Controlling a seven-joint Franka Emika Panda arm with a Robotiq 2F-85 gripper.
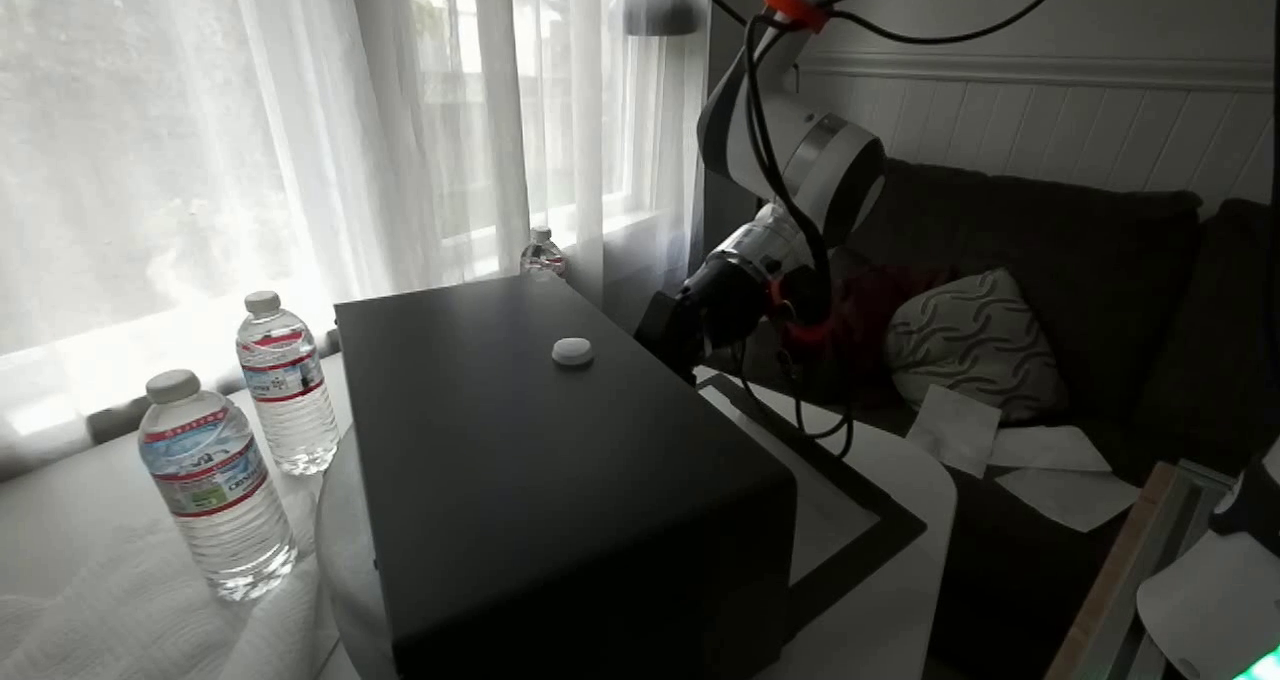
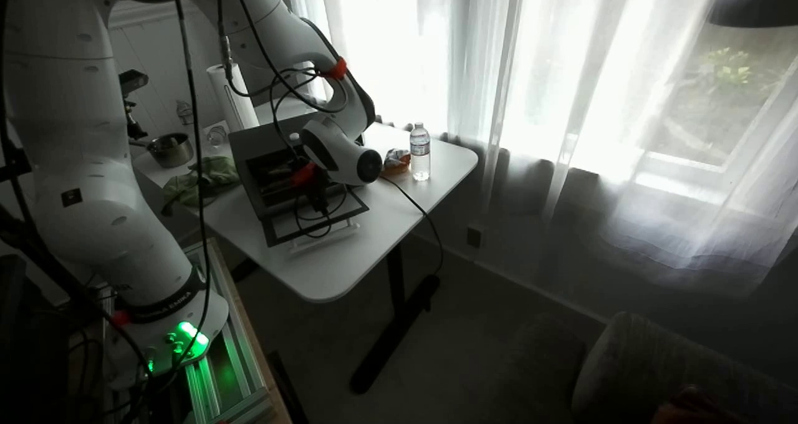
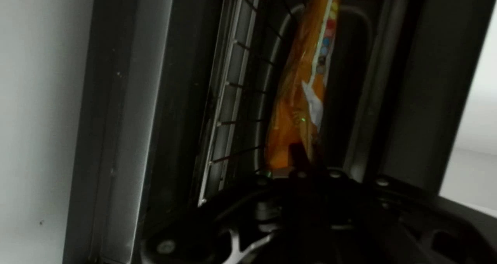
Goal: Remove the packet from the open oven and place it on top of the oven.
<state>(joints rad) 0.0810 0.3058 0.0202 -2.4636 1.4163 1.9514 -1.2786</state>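
Note:
The packet (image 3: 299, 89) is a crinkly orange bag with white and coloured print. It lies inside the oven on or just above the wire rack (image 3: 229, 85) in the wrist view. The oven (image 1: 560, 440) is a matte black box, also seen in an exterior view (image 2: 252, 138). Its door (image 2: 356, 204) is lowered open. My gripper (image 3: 309, 157) reaches into the oven opening. Its fingers are close together with the near end of the packet pinched between them. In an exterior view the gripper (image 1: 672, 335) shows at the oven mouth, with its fingertips hidden behind the oven.
A small white round object (image 1: 572, 351) sits on the oven top. Water bottles (image 1: 215, 485) (image 1: 288, 385) (image 2: 421, 153) stand around the oven. An orange and silver bag (image 2: 396, 161) lies beside a bottle. A green cloth (image 2: 209, 178) and a metal pot (image 2: 171, 149) are on the table (image 2: 324, 274).

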